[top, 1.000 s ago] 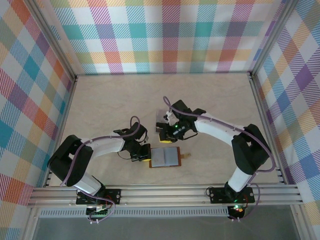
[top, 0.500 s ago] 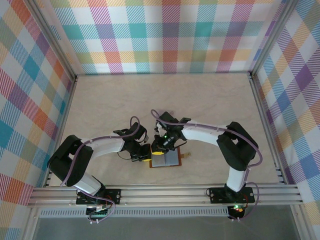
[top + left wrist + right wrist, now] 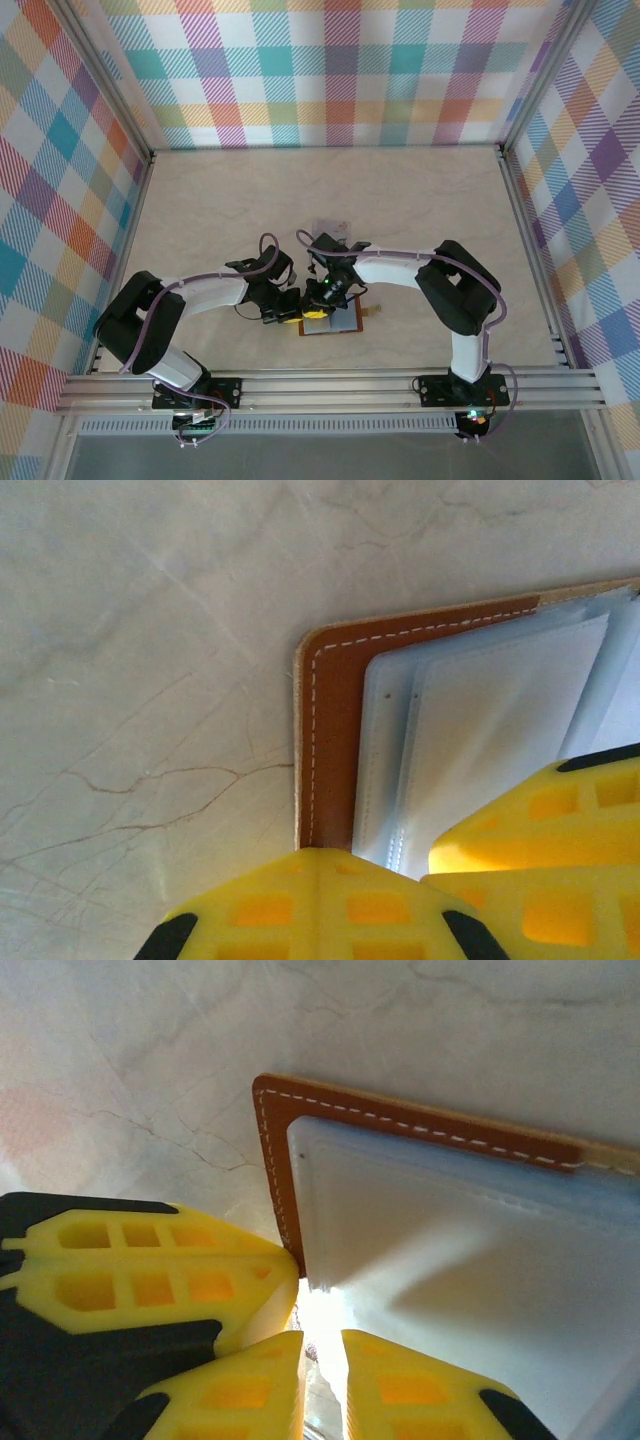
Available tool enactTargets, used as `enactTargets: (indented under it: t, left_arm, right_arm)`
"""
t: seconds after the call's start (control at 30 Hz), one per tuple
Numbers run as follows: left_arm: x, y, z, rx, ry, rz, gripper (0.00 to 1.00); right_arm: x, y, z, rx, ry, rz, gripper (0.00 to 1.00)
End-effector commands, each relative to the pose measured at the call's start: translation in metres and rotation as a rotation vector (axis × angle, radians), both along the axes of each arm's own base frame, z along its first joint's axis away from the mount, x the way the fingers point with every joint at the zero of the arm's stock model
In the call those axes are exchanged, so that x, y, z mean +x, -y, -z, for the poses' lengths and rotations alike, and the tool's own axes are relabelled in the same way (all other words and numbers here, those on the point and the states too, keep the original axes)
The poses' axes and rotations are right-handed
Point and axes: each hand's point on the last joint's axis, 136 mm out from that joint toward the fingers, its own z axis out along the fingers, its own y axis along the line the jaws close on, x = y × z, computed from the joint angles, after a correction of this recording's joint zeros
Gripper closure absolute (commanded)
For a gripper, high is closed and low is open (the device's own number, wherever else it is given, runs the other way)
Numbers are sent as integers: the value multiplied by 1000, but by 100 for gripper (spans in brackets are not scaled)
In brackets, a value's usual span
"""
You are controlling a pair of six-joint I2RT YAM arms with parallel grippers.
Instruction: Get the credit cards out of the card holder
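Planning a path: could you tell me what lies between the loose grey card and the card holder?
The right tool and its wrist lie there, as the top view shows.

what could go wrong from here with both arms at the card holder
Both pincers crowd one corner of the card holder, so the right pincer could knock the left pincer. It sits at the pale pocket sleeve, so it may pinch only plastic and lift the holder.
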Motion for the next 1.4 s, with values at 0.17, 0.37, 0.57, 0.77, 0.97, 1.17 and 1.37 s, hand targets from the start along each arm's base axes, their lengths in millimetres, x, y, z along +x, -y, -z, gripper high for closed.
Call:
enactTargets:
  t: [0.17, 0.37, 0.57, 0.77, 0.97, 1.17, 1.37]
  left_arm:
    - [-13, -16, 9, 56, -42, -10, 98]
    - [-11, -15, 8, 55, -39, -6, 98]
    - [-11, -14, 8, 57, -40, 1, 98]
    - [-9, -13, 7, 61, -41, 7, 98]
    - [-9, -14, 7, 65, -42, 9, 98]
    - [-8, -14, 2, 67, -32, 11, 98]
    - [-5, -11, -5, 53, -15, 15, 98]
  right_arm:
    - [-10, 26, 26, -179, 12, 0, 76]
    - [-8, 38, 18, -275, 59, -29, 67]
    - [-3, 52, 3, -381, 138, -63, 54]
    - [-1, 69, -4, -496, 179, -109, 45]
    - [4, 85, -10, -577, 219, -123, 41]
    - [6, 98, -14, -621, 246, -119, 41]
    - [8, 116, -12, -669, 251, -105, 41]
